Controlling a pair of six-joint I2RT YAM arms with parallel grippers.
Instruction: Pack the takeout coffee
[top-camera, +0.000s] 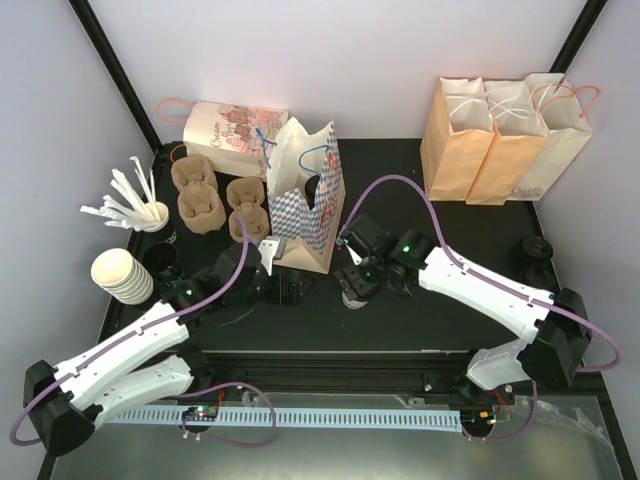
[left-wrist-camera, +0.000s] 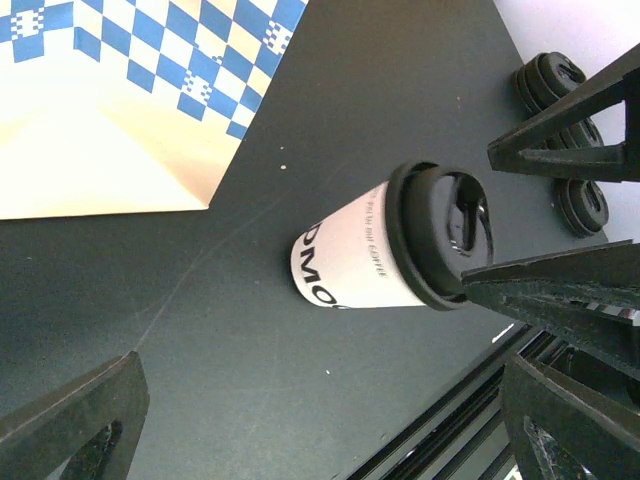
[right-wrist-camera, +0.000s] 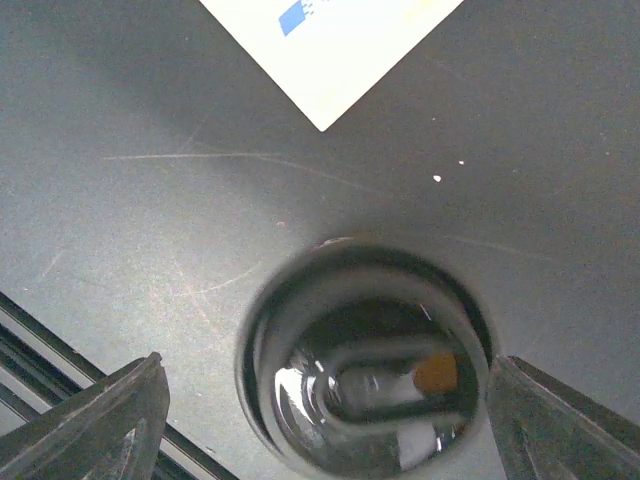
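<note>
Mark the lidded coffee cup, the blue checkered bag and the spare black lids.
lidded coffee cup (left-wrist-camera: 365, 255), left wrist view, printed white side
blue checkered bag (top-camera: 312, 200), top view, front panel
spare black lids (left-wrist-camera: 560, 80), left wrist view, top of one stack

Blue-checked paper bag (top-camera: 308, 205) beside brown pulp carriers (top-camera: 198, 190).

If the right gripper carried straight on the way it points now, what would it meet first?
Most likely the black lid of the takeout coffee cup, which sits directly beneath the right gripper, between its open fingers. How far above the lid it hangs is unclear.
</note>
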